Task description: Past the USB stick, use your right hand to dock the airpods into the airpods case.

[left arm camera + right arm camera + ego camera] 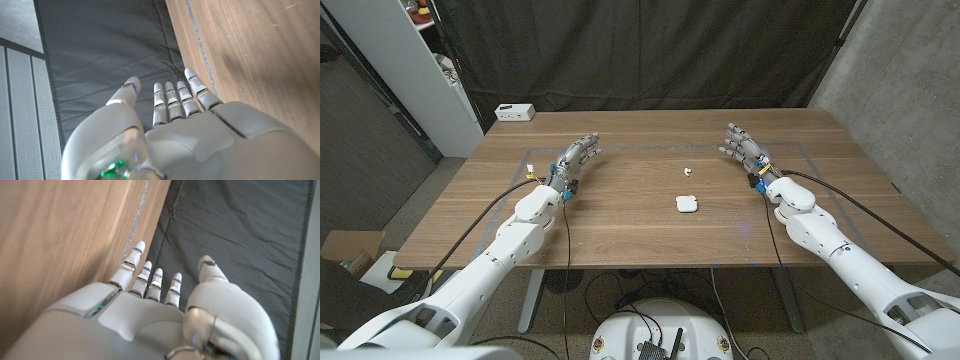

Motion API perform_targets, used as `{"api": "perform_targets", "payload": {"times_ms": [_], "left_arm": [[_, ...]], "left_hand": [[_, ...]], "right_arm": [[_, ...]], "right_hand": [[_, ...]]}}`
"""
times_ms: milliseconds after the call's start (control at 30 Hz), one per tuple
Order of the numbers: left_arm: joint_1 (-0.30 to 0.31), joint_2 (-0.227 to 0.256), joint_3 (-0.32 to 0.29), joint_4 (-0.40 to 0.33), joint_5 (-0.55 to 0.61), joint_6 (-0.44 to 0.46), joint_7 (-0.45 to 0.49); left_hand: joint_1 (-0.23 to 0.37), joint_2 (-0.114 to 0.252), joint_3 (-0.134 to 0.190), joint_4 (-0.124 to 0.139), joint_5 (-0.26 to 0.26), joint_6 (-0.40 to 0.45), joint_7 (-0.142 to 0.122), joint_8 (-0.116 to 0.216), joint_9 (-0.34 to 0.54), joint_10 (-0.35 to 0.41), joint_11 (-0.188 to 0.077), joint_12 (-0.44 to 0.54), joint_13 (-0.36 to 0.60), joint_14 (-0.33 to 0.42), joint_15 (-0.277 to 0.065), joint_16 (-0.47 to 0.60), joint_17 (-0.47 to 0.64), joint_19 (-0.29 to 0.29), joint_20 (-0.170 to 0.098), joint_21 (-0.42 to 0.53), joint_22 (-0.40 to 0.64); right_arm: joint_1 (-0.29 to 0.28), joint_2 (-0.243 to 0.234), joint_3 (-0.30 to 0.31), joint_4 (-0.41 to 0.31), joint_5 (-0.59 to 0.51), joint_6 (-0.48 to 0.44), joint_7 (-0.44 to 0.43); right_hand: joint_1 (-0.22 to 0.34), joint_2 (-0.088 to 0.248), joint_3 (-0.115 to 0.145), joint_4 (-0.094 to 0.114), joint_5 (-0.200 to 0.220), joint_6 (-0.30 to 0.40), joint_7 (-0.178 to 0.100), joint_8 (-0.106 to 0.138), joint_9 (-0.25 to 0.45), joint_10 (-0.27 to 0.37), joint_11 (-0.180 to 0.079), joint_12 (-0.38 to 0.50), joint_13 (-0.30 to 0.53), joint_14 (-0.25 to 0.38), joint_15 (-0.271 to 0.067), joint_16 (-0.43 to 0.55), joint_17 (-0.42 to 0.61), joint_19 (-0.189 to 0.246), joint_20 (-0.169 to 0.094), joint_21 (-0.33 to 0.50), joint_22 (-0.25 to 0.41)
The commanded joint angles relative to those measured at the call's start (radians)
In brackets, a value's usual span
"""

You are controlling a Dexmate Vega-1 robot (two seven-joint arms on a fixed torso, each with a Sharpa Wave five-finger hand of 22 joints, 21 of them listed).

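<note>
The left hand [576, 160] is found well to the left of the airpods case [687, 204], released, fingers extended and holding nothing; in the left wrist view the same hand [200, 135] reaches along the tabletop [260, 55] toward its far edge. It is judged to be parked clear, since the task assigns the work to the other arm.

A small white box [514, 112] is noted on the far left corner of the tabletop [620, 220], far from the case.

The airpods case is seen closed, or nearly so, near the middle of the tabletop. A small white item, taken to be an airpod [687, 172], lies just beyond the case, apart from it. No USB stick can be identified.

The right hand [744, 146] is found to the right of the case and slightly beyond it, released, fingers extended, grasping nothing. It is judged to be staged for the reach toward the airpod; docking has not begun.
</note>
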Motion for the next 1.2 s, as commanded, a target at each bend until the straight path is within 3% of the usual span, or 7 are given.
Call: {"api": "perform_targets", "payload": {"times_ms": [33, 133, 233, 500, 567, 800, 1200], "left_arm": [[0.055, 0.019, -0.001, -0.063, 0.019, 0.016, 0.050], [0.068, 0.028, -0.004, -0.081, 0.025, 0.016, 0.062], [0.081, 0.033, -0.009, -0.095, 0.032, 0.007, 0.072], [0.118, 0.063, -0.027, -0.157, 0.074, -0.010, 0.121], [0.128, 0.069, -0.032, -0.167, 0.086, -0.020, 0.131], [0.162, 0.086, -0.050, -0.216, 0.131, -0.026, 0.190], [0.175, 0.086, -0.065, -0.234, 0.161, -0.055, 0.207]], "left_hand": [[0.009, -0.005, 0.003, -0.004, 0.006, 0.012, 0.001, 0.005, 0.004, 0.011, 0.004, 0.006, 0.003, 0.009, -0.003, 0.005, 0.002, 0.006, 0.000, 0.003, 0.002], [0.010, -0.006, 0.001, -0.005, 0.006, 0.017, 0.001, 0.005, 0.004, 0.015, -0.001, 0.008, 0.003, 0.010, -0.003, 0.003, 0.003, 0.001, 0.003, 0.000, 0.002], [0.012, -0.008, -0.002, -0.009, 0.005, 0.026, -0.011, 0.006, 0.004, 0.017, -0.005, 0.007, 0.003, 0.010, -0.007, 0.001, 0.002, -0.008, 0.004, -0.006, 0.002], [0.043, -0.017, -0.013, -0.030, 0.008, 0.115, -0.077, 0.022, 0.007, 0.046, -0.024, 0.019, 0.013, 0.014, -0.029, -0.008, 0.001, -0.043, 0.007, -0.037, 0.002], [0.060, -0.020, -0.020, -0.033, 0.008, 0.175, -0.127, 0.032, 0.008, 0.058, -0.029, 0.025, 0.018, 0.018, -0.037, -0.009, 0.001, -0.048, 0.008, -0.049, 0.002], [0.091, -0.027, -0.031, -0.035, 0.010, 0.269, -0.165, 0.043, 0.008, 0.091, -0.046, 0.038, 0.024, 0.031, -0.057, -0.008, 0.001, -0.066, 0.008, -0.073, 0.002], [0.125, -0.036, -0.042, -0.036, 0.010, 0.230, -0.143, 0.005, 0.009, 0.103, -0.047, 0.041, 0.028, 0.046, -0.069, -0.007, 0.001, -0.050, -0.002, -0.085, 0.002]], "right_arm": [[0.035, -0.125, -0.055, -0.163, -0.105, -0.259, -0.074], [0.055, -0.178, -0.094, -0.254, -0.191, -0.356, -0.111], [0.070, -0.208, -0.125, -0.318, -0.259, -0.421, -0.131], [0.104, -0.250, -0.203, -0.443, -0.418, -0.552, -0.144], [0.116, -0.254, -0.224, -0.463, -0.453, -0.584, -0.136], [0.139, -0.253, -0.284, -0.516, -0.568, -0.664, -0.130], [0.171, -0.224, -0.405, -0.532, -0.831, -0.745, -0.151]], "right_hand": [[0.056, -0.019, 0.001, -0.015, 0.011, 0.083, -0.004, 0.017, 0.006, 0.023, 0.004, 0.003, 0.006, 0.017, -0.097, -0.002, 0.002, 0.004, -0.006, 0.003, 0.002], [0.099, -0.039, -0.002, -0.017, 0.007, 0.107, -0.004, 0.013, 0.008, 0.022, 0.001, -0.001, 0.009, 0.013, -0.096, -0.006, 0.004, -0.015, 0.013, -0.003, 0.002], [0.126, -0.053, -0.007, -0.015, 0.003, 0.131, 0.079, 0.013, 0.009, 0.019, -0.011, -0.002, 0.013, -0.005, -0.086, -0.009, 0.007, -0.046, 0.045, -0.009, 0.001], [0.166, -0.074, -0.013, -0.014, 0.000, 0.174, 0.056, 0.018, 0.011, 0.011, -0.036, -0.002, 0.021, -0.057, -0.072, -0.017, 0.010, -0.118, 0.094, -0.019, 0.001], [0.184, -0.077, -0.010, -0.019, 0.003, 0.181, 0.051, 0.018, 0.011, 0.005, -0.043, -0.003, 0.022, -0.070, -0.073, -0.019, 0.010, -0.129, 0.099, -0.017, 0.001], [0.244, -0.091, -0.001, -0.023, 0.008, 0.196, 0.030, 0.016, 0.012, -0.016, -0.062, -0.006, 0.028, -0.114, -0.064, -0.022, 0.011, -0.171, 0.117, -0.018, 0.001], [0.278, -0.098, -0.005, -0.011, 0.008, 0.264, 0.003, 0.031, 0.015, 0.017, -0.091, 0.012, 0.037, -0.121, -0.077, -0.005, 0.014, -0.190, 0.129, -0.008, 0.001]]}}
